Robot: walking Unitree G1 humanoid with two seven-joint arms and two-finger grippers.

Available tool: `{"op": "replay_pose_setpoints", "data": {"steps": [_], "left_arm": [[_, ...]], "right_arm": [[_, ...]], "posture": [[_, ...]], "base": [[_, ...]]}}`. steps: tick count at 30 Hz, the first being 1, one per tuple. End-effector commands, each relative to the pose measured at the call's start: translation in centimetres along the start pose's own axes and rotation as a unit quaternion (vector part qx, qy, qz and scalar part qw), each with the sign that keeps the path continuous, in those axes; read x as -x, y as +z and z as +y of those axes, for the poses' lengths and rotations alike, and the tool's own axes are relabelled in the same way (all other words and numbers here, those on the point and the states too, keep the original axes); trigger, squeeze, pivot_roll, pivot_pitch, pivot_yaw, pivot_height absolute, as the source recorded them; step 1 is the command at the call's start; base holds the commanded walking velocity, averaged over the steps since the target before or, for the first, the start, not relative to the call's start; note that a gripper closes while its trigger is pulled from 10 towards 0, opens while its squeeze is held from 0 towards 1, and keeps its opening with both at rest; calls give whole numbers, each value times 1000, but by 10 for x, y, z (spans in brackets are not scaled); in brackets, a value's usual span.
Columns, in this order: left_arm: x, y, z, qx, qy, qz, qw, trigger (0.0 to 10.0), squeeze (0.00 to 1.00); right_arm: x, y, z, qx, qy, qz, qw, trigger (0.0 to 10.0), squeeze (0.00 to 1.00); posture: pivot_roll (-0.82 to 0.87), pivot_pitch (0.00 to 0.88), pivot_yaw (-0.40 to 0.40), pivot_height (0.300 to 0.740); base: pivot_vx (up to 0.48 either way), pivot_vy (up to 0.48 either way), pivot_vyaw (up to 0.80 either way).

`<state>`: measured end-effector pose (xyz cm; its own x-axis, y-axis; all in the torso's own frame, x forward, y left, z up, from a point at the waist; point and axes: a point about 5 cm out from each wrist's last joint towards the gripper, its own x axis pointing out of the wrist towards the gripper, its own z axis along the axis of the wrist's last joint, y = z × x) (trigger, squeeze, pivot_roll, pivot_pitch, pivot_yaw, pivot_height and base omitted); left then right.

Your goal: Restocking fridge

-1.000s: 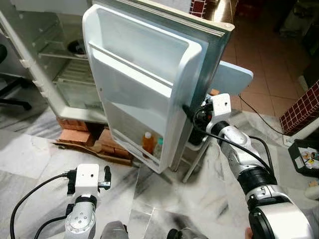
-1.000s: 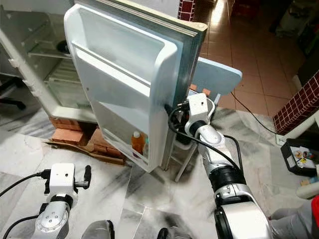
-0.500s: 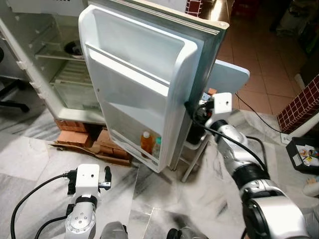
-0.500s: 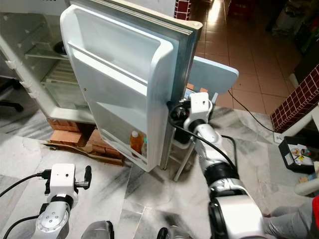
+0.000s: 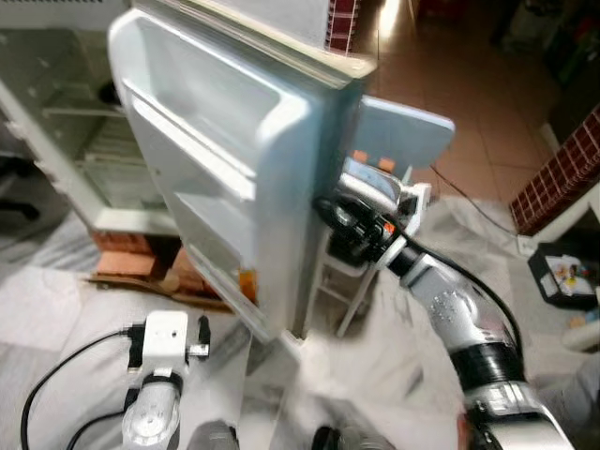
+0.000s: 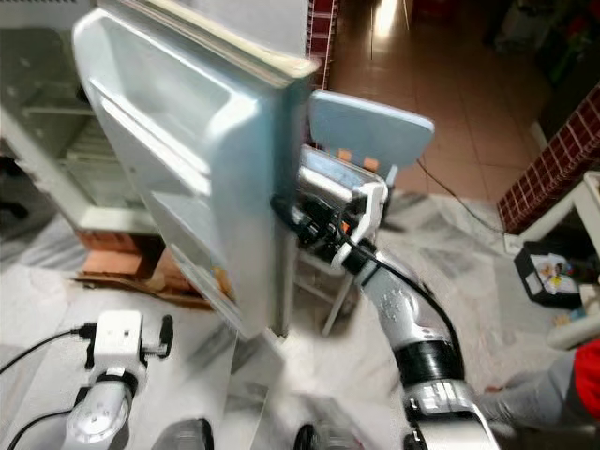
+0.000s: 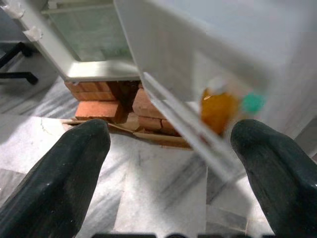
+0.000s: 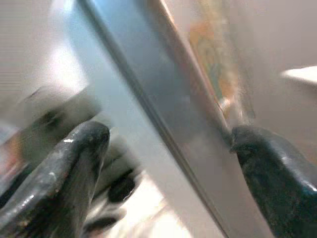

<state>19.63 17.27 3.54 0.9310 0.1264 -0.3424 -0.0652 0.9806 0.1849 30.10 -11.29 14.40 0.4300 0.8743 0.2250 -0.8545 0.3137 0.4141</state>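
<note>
Marble floor (image 5: 56,300), fridge door (image 5: 234,159) swung wide.
Right gripper (image 8: 163,144), fingers spread, straddles the door's edge; left gripper (image 7: 168,148), open and empty, faces an orange bottle (image 7: 218,110).

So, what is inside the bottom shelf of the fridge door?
An orange bottle and something with a green cap stand there. Blur and the shelf rail hide the rest.

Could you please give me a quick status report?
Right pincer open astride fridge door edge. Left pincer open, idle. Orange bottle on door shelf. Chair behind door.
</note>
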Motion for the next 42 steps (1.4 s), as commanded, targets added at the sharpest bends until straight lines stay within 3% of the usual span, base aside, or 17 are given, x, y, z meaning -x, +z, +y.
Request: {"op": "replay_pose_setpoints", "data": {"steps": [1,2,5,7,11,13,15,18,23,27,29,31,32,35,37,39,42], "left_arm": [[1,-2,-1,-3,-6,3,1000,10000,0],[0,-1,-1,-4,-10,2,1000,10000,0],[-1,0,-2,-5,-12,0,1000,10000,0],[-1,0,-2,-6,-13,-1,1000,10000,0],[-1,0,-3,-7,-16,-1,1000,10000,0],[0,1,-3,-5,-12,-7,1000,10000,0],[1,1,-2,-4,-8,-9,1000,10000,0],[1,10,6,24,21,-40,999,10000,0],[-1,26,11,14,37,-76,996,10000,0],[-2,37,14,8,41,-103,994,10000,0],[-1,52,22,-4,55,-141,988,10000,0],[0,59,28,-4,68,-160,985,10000,0],[0,59,28,-4,68,-160,985,10000,0],[-3,65,27,8,74,-178,981,10000,0],[-3,66,27,12,78,-180,980,10000,0],[-3,66,27,9,82,-183,980,10000,0],[1,69,25,-20,74,-196,978,10000,0]], "right_arm": [[8,-9,6,-17,36,27,999,10000,0],[21,-16,8,-24,50,54,997,10000,0],[31,-25,7,-14,46,88,995,10000,0],[42,-36,-2,9,9,130,991,10000,0],[52,-44,-8,16,-23,168,985,10000,0],[53,-46,-21,44,-81,181,979,10000,0],[53,-46,-24,52,-97,181,977,10000,0],[48,-41,-36,69,-169,150,972,10000,0],[39,-34,-43,111,-249,101,957,10000,0],[32,-26,-42,119,-286,56,949,10000,0],[25,-23,-36,125,-307,26,943,10000,0],[25,-22,-35,154,-336,16,929,10000,0],[25,-22,-35,154,-336,16,929,10000,0],[18,-27,-28,192,-387,14,901,10000,0],[15,-31,-26,202,-391,20,898,10000,0],[15,-31,-25,212,-398,16,892,10000,0],[15,-20,-24,258,-422,5,869,10000,0]], "posture": [[89,89,-37,740],[86,88,-35,740],[86,88,-35,740],[82,85,-33,740],[88,84,-37,740],[93,84,-41,740],[93,84,-41,740],[97,88,-48,740],[101,95,-48,740],[102,96,-50,740],[105,97,-55,740],[98,96,-63,740],[98,96,-63,740],[84,95,-65,740],[78,96,-58,740],[76,92,-55,740],[72,86,-44,740]], "base": [[0,0,0],[0,0,0],[0,0,0],[0,0,0],[0,0,0],[0,0,0],[0,0,0],[0,0,0],[0,197,0],[0,476,0],[0,469,0],[0,465,0],[0,465,0],[0,465,0],[0,465,0],[0,465,0],[0,465,0]]}}
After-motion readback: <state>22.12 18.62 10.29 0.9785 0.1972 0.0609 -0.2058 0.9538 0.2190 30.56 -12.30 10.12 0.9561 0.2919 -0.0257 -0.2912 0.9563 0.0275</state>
